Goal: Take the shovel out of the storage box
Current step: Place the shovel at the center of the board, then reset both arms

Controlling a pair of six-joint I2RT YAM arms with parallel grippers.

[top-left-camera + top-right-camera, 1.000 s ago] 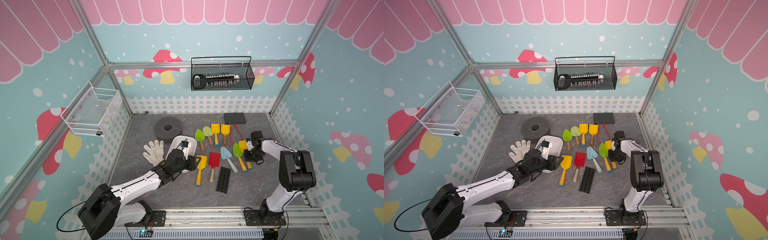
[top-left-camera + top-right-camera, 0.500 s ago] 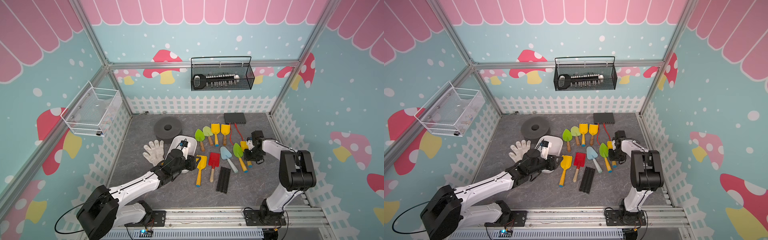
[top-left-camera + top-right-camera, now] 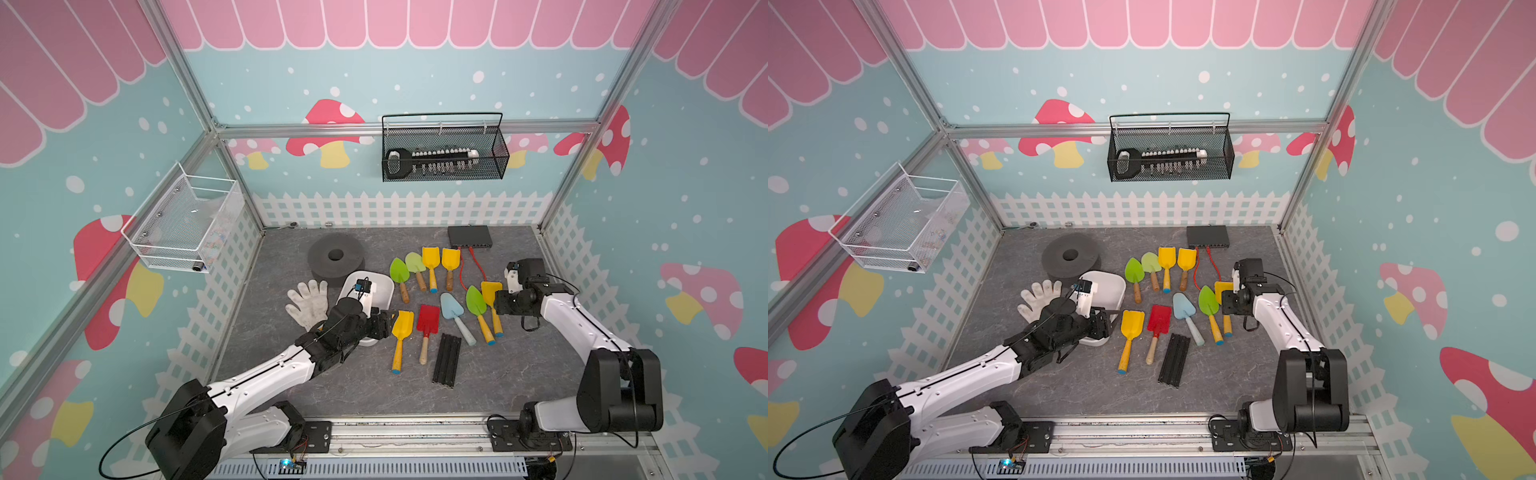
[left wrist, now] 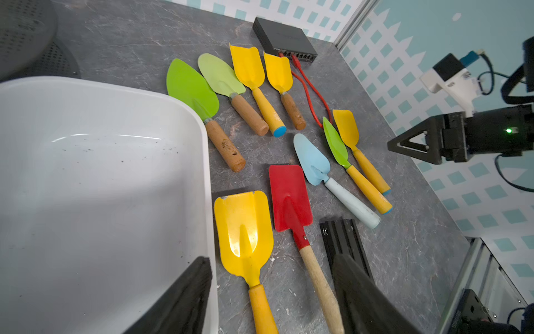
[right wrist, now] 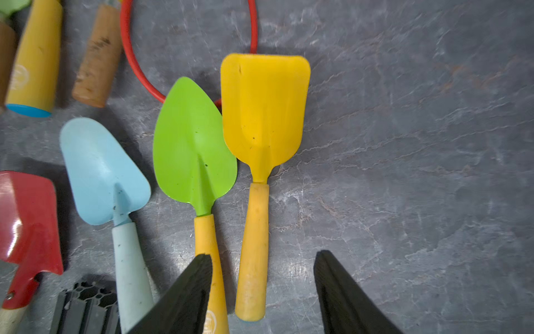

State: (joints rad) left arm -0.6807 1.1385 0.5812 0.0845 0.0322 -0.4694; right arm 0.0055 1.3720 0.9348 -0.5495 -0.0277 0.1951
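- Yellow shovel (image 5: 263,115) lies on the grey table (image 5: 419,173), touching a green shovel (image 5: 193,144), well apart from the storage box (image 3: 383,291).
- Right gripper (image 5: 263,254): jaws spread either side of its handle, not pinching.
- Left gripper (image 4: 270,257): jaws spread at the box's rim, holding nothing.

Tally by kind, all positions checked in both top views.
Four yellow-bladed toy shovels (image 3: 431,257) (image 3: 450,258) (image 3: 489,289) (image 3: 403,324); three green-bladed toy shovels (image 3: 399,272) (image 3: 413,262) (image 3: 475,301); one pale-blue-bladed toy shovel (image 3: 451,305); one red-bladed toy shovel (image 3: 428,318); nine in all. One shallow white plastic tub (image 3: 384,291), one black ribbed metal bar (image 3: 446,359), one black network switch box (image 3: 469,237), one white wire-mesh basket (image 3: 178,216), one black mesh basket (image 3: 494,158). White knit gloves (image 3: 309,301): overlapping, count undetermined.
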